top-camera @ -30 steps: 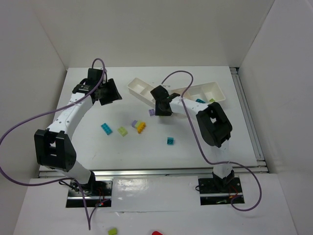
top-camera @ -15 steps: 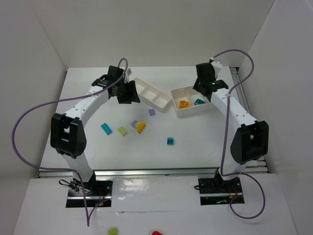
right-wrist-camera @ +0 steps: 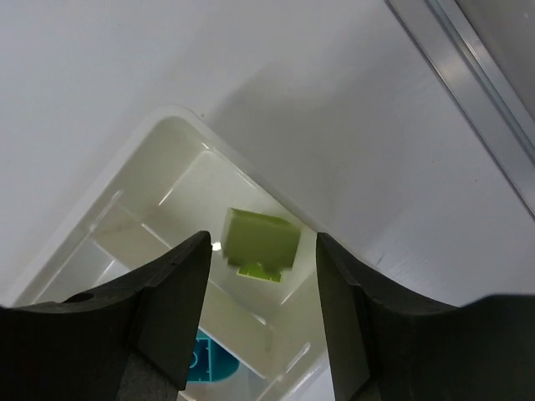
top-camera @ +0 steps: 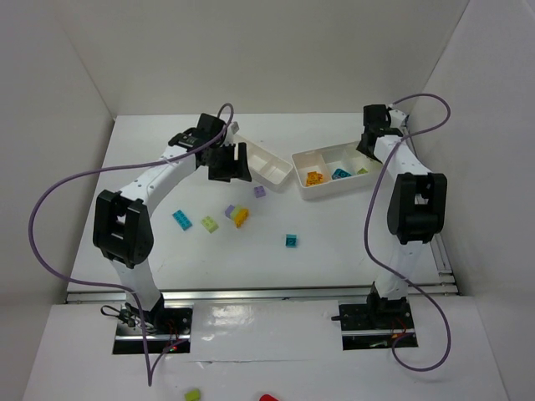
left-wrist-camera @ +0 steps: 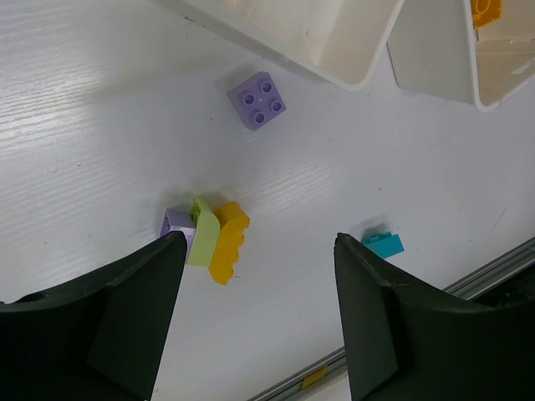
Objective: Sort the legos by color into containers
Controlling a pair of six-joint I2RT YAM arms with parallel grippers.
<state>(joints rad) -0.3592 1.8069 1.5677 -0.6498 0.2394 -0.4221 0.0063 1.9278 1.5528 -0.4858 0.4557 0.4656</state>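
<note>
- bench [top-camera: 351,251]: the loose bricks lie exactly where they did a second ago.
- right tray [top-camera: 334,191], right of centre in the overhead view: orange brick [top-camera: 315,177] and teal brick [top-camera: 341,174] are each in their own compartment, and lime shows in the end one.
- left tray [top-camera: 269,167], upper centre: no brick in the parts that show.
- right tool [top-camera: 370,140]: it was mid-frame by the trays a second ago and has now swung to the upper right, over the right tray's end compartment. The fingers have just parted. In its wrist view the lime brick [right-wrist-camera: 261,236] is clear of both pads, with more lime under it. Reads as a drop in progress, so one more sorted if it lands.
- left tool [left-wrist-camera: 259,238]: it has moved from the upper left in to the left tray's near end. It is wide open with nothing in it.
- Still loose:
  - purple brick [left-wrist-camera: 257,101], just below the left tray
  - three-brick clump [left-wrist-camera: 209,238] of purple, lime and yellow, touching
  - cyan brick [left-wrist-camera: 383,244]
  - second cyan brick [top-camera: 181,219] and loose lime brick [top-camera: 209,224], centre left
- Judgement: well short of done. The left tool looks to be lining up on the clump.
</note>
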